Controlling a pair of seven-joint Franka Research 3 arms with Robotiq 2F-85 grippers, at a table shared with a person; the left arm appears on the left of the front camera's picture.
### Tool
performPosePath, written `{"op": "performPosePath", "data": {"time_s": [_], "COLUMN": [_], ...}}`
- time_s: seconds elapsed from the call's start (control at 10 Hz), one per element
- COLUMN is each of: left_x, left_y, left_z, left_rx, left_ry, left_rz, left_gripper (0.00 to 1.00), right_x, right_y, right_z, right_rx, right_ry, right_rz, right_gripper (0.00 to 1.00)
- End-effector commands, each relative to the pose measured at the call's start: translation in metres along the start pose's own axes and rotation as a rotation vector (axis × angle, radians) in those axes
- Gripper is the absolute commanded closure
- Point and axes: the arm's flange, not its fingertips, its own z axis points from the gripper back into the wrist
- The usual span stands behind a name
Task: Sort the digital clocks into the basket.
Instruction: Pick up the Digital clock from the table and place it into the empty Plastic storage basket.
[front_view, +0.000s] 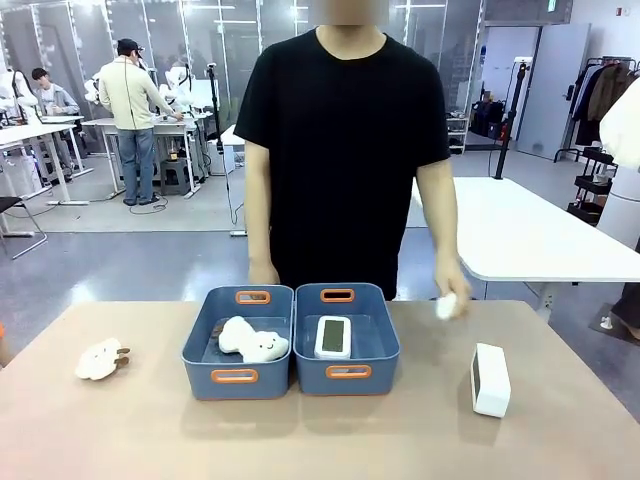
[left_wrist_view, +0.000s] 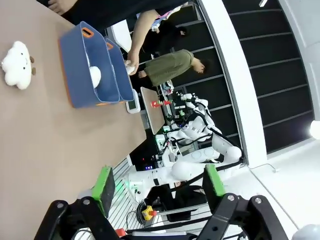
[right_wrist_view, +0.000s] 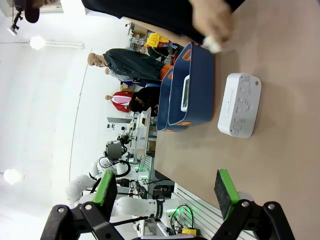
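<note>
The wide tan counter (front_view: 320, 440) carries two blue-grey rectangular plastic bins with orange-rimmed handle slots, touching side by side in front of a person in a black shirt. The right-hand basket (front_view: 310, 378) already holds one white rounded-rectangle plastic digital clock (front_view: 333, 337), lying with its dark grey screen up. The left-hand bin (front_view: 200, 372) holds a soft white cloud-shaped plush toy (front_view: 255, 342). The second digital clock (front_view: 490, 380) stands on edge on the bare counter, well apart from the basket toward the robot's right, so I judge the task about half done, with that one clock left to carry over. A second plush toy (front_view: 100, 360) lies loose at the counter's left. The person's hand (front_view: 450, 303) hovers beyond the standing clock, holding something small and white, too blurred to name. The wrist views add what the front view lacks. The left end effector (left_wrist_view: 159, 182) and the right end effector (right_wrist_view: 165, 190) both have their green pads spread wide apart with nothing between them, both clear of the counter's things. The right wrist view also shows the standing clock's back with its buttons and grille holes, while the front view gives only a dark sliver of its screen side.
</note>
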Motion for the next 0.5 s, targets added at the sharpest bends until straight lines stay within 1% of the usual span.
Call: {"op": "performPosePath", "data": {"time_s": [0.0,0.4], "left_x": [-0.0024,-0.0024], "left_y": [-0.0139,-0.0139], "left_z": [-0.0047,-0.0047], "left_rx": [0.030,0.030], "left_ry": [-0.001,-0.001], "left_rz": [0.010,0.010], "left_gripper": [0.10,0.10], "right_x": [0.0001,0.0001], "right_y": [0.0019,0.0019], "right_z": [0.0007,0.0007], "right_rx": [0.006,0.006], "right_ry": [-0.001,-0.001], "right_rz": [0.004,0.004], "right_gripper": [0.00,0.00]}}
